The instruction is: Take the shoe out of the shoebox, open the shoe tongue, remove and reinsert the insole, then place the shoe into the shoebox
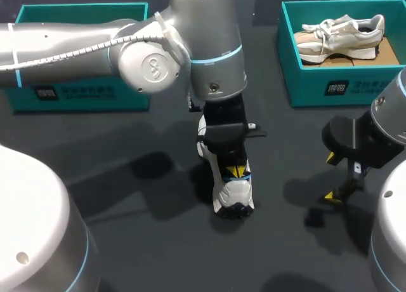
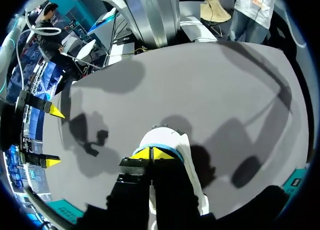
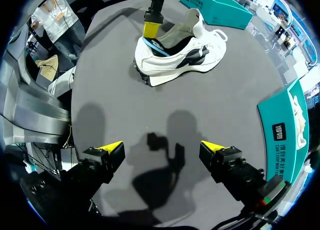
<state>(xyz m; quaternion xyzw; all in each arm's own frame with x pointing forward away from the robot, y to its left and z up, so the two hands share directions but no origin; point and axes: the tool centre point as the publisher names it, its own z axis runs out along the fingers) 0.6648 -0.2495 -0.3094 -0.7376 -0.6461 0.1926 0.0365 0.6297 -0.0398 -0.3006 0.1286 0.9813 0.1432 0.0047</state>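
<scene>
The dark grey table (image 1: 146, 254) bears a white, black-panelled sneaker (image 1: 235, 193). My left claw (image 1: 236, 172) pinches its blue insole (image 3: 157, 46) at the heel; my right claw (image 3: 160, 149) hangs spread

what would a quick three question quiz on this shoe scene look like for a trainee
1. True or false: the right end effector is shut on the white and black shoe.
2. Where is that shoe? A inside a box; B resting on the table; C held up in the air.
3. Name what lies in the teal shoebox at the right of the head view.

Key
1. False: it is open, over the table and apart from the shoe.
2. B.
3. A pale shoe.
</scene>
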